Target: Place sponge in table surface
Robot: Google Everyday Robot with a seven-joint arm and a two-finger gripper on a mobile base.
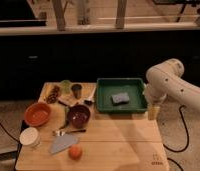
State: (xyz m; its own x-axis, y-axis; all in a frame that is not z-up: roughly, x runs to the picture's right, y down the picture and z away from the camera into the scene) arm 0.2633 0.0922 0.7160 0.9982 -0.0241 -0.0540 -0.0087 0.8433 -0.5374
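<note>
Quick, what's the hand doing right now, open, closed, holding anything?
Hand: cannot be told; it hangs right of the green tray, apart from the sponge lying in that tray.

No lettering, number or brand can be read here. The one sign is a small dark logo [157,162] printed on the table surface [118,145]. It sits at the near right corner of the tabletop, well in front of the green tray [120,110] and about level with that tray's right end. Its characters are too small to make out. The gripper [153,111] hangs just beside the green tray's front right corner, at the table's right edge.
</note>
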